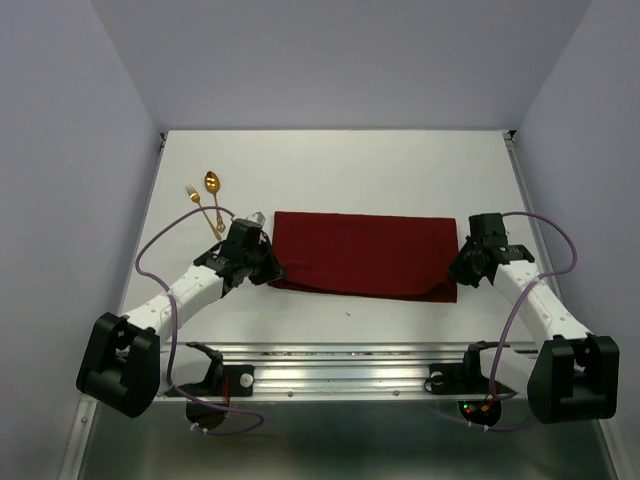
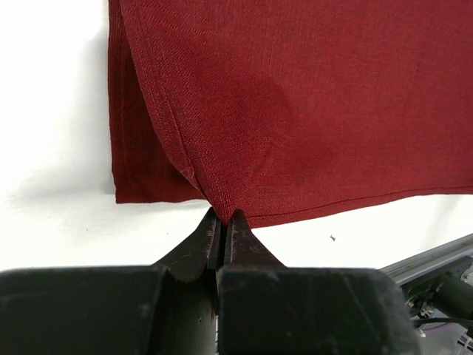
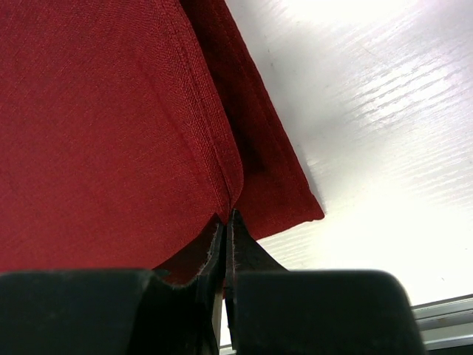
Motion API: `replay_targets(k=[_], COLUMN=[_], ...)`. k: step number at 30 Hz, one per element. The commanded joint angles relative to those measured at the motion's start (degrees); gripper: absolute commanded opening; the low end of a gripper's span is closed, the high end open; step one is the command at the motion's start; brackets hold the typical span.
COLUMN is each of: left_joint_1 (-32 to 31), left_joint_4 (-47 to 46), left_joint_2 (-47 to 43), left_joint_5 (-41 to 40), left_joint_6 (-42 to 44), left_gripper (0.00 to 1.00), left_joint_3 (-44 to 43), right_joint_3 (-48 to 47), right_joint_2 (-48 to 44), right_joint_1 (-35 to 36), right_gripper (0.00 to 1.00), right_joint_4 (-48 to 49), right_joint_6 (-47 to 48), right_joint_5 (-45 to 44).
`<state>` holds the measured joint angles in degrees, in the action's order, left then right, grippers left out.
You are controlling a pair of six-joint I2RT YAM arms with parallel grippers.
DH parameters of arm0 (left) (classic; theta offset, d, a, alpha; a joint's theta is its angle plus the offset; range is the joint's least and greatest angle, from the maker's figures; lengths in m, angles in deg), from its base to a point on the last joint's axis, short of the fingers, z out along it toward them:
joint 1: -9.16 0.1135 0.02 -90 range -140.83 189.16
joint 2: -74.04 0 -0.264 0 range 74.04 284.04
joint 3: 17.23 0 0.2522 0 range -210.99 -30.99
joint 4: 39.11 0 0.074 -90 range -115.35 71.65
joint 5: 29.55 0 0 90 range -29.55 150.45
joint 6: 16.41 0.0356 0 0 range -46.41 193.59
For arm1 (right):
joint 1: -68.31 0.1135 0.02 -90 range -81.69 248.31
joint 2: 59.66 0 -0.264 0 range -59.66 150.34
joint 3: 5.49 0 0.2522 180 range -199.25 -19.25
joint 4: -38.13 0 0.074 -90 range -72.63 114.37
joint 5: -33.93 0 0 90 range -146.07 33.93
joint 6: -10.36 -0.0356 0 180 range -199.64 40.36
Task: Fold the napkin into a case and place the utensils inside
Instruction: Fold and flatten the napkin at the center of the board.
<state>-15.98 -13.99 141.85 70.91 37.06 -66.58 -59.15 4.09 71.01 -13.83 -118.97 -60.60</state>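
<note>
The dark red napkin (image 1: 365,253) lies folded into a wide band across the middle of the table. My left gripper (image 1: 268,268) is shut on the napkin's near left corner; the left wrist view shows the top layer (image 2: 295,111) pinched at my left gripper (image 2: 223,214) and lifted off the layer beneath. My right gripper (image 1: 462,266) is shut on the near right corner, where the hemmed top layer (image 3: 111,133) meets my right gripper (image 3: 228,216). A gold spoon (image 1: 212,186) and a gold fork (image 1: 203,208) lie on the table behind the left arm.
The white table (image 1: 340,165) is walled at the left, back and right. A metal rail (image 1: 330,368) with the arm bases runs along the near edge. Purple cables (image 1: 150,250) loop beside both arms.
</note>
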Motion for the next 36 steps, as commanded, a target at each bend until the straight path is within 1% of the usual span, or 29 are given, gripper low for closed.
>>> replay_targets(k=[1, 9, 16, 19, 22, 25, 26, 27, 29, 30, 31, 32, 34, 35, 36], left_joint_1=[-0.34, -0.34, -0.43, -0.52, -0.52, -0.52, -0.52, -0.52, -0.52, -0.52, -0.43, -0.43, -0.17, 0.01, 0.36], left_joint_4=[-3.09, -3.35, -4.15, -4.15, -2.57, -1.08, -0.55, 0.06, -0.8, -1.16, -1.16, -0.99, -0.02, 0.59, 0.69], left_joint_2=[0.13, 1.09, 2.5, 2.94, 1.81, 0.66, 0.83, 1.01, 1.97, 3.37, 4.42, 5.65, 10.04, 11.63, 14.69], left_joint_5=[0.26, 0.09, -0.09, -0.35, 0.0, -0.44, -1.57, -2.54, -4.13, -4.48, -4.92, -5.36, -6.15, -6.5, -6.5], left_joint_6=[0.06, 0.41, 0.5, 0.5, 0.59, 1.46, 1.9, 2.17, 2.34, 2.87, 3.48, 4.1, 6.28, 7.0, 7.61], left_gripper=[0.0, 0.0, 0.0, 0.0, 0.0, 0.0, 0.0, 0.0, 0.0, 0.0, 0.0, 0.0, 0.0, 0.0, 0.0], left_joint_3=[0.88, 1.14, 1.4, 1.05, -1.4, -5.79, -8.5, -9.74, -13.61, -15.36, -17.3, -21.67, -26.34, -30.98, -33.11], right_joint_3=[-0.44, -1.06, -1.32, -1.23, -1.85, -3.86, -4.57, -5.53, -10.01, -13.68, -15.71, -17.56, -21.08, -24.32, -26.0], right_joint_2=[-0.29, -1.08, 0.41, 0.33, -0.46, -1.87, -2.04, -2.05, 0.23, 1.63, 4.69, 6.37, 9.45, 12.34, 13.85], right_joint_1=[-0.06, -0.06, -0.06, -0.06, -0.06, -0.06, -0.06, -0.06, -0.06, -0.06, -0.06, -0.06, -0.06, -0.06, -0.06], right_gripper=[0.04, 0.06, 0.06, 0.06, 0.05, 0.06, 0.06, 0.06, 0.07, 0.06, 0.06, 0.06, 0.06, 0.06, 0.05], right_joint_4=[0.49, -0.65, -0.48, -0.56, -0.83, 0.04, 0.83, 1.62, 2.68, 2.86, 3.04, 3.3, 4.96, 5.67, 6.28], right_joint_6=[-1.01, -0.75, -1.01, -1.01, -0.66, -0.22, 0.13, 1.96, 3.38, 4.6, 5.14, 5.66, 6.72, 6.99, 7.16], right_joint_5=[-2.32, -3.11, -3.02, -3.02, -2.94, -2.33, -1.71, -1.1, -1.35, -1.44, -1.44, -1.53, -2.66, -3.02, -3.11])
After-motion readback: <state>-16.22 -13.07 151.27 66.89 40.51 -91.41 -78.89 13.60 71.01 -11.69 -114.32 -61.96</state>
